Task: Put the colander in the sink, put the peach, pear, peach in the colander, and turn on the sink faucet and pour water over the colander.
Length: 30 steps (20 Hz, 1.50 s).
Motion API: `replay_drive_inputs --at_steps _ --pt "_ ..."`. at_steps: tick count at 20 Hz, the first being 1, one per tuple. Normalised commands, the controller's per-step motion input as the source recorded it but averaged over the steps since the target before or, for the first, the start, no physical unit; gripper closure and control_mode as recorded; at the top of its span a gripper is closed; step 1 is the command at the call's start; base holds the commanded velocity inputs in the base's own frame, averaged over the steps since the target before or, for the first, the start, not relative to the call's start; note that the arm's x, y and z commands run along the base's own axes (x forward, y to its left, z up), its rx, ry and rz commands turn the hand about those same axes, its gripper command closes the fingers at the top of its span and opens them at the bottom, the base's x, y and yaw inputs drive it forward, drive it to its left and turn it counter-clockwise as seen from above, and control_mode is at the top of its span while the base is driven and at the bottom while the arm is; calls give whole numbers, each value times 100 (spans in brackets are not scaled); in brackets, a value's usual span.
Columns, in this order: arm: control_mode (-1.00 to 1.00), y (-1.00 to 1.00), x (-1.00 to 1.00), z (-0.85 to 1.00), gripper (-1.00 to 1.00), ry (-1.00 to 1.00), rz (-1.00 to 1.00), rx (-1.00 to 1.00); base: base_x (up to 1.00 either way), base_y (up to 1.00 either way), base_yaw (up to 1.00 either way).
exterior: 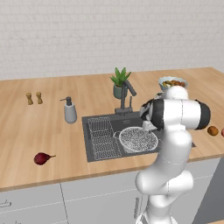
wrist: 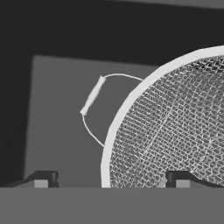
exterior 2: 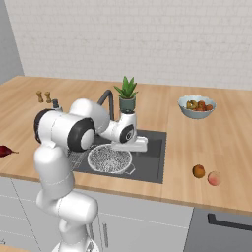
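Note:
The colander (exterior: pixel 138 139) (exterior 2: pixel 109 158) sits inside the sink (exterior: pixel 131 120) (exterior 2: pixel 150 162), to the right of the wire rack. My gripper (wrist: pixel 110 180) hangs open just above the colander's rim (wrist: pixel 131 100), near its wire handle (wrist: pixel 92 96), with nothing held. The hand (exterior: pixel 148 127) (exterior 2: pixel 133 147) is low over the basin. The dark red pear (exterior: pixel 41 158) (exterior 2: pixel 4 150) lies on the counter left of the sink. A peach and a brown round fruit rest on the counter right of it. The sink faucet (exterior: pixel 127 94) (exterior 2: pixel 109 101) stands behind the basin, no water running.
A bowl of mixed fruit (exterior: pixel 173 82) (exterior 2: pixel 197 107) stands at the back right. A potted plant (exterior: pixel 119 81) (exterior 2: pixel 127 93) is behind the faucet. A soap dispenser (exterior: pixel 69 111) and two small shakers (exterior: pixel 34 98) stand on the left counter.

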Motion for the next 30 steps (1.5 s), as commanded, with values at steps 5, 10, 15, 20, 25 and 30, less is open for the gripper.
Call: replay_drive_inputs --at_steps 5,10,15,20,25,30 --pt "-100 -23 -30 62 -100 0 -7 11 0 0 0" --pt "-100 -37 -27 56 -100 0 -32 8 0 0 0" --pt "-100 -43 -27 53 -100 0 -58 7 0 0 0" --pt "-100 -34 -17 40 -100 0 -78 1 0 0 0" --pt "-100 -14 -13 13 -100 0 -92 -3 0 0 0" --pt "-100 -1 -6 0 -100 0 -100 -13 0 0 0"
